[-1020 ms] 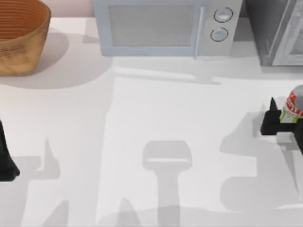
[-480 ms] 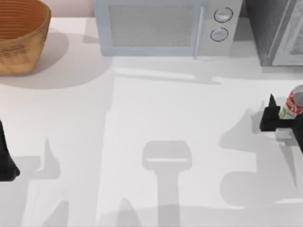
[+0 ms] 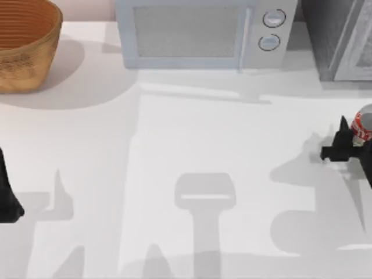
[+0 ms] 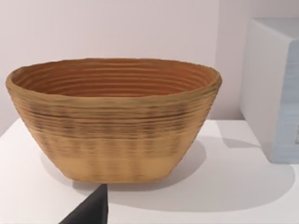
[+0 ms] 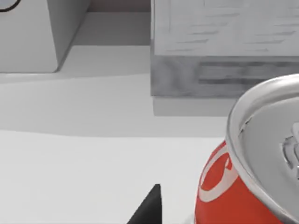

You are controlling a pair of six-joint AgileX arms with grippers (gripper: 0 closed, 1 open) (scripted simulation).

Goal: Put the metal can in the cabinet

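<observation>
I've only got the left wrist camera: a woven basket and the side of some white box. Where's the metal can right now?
Observer: The small silver-topped can with the red label is at the right edge of the white table in the top view, right beside the right gripper.
Operator: And the cabinet?
Observer: The large dark grey speckled cabinet stands in the far right corner, beyond the can.
Operator: What's that white box?
Observer: A white microwave with two round knobs, between the woven basket and the cabinet. The left gripper is parked at the left edge.
</observation>
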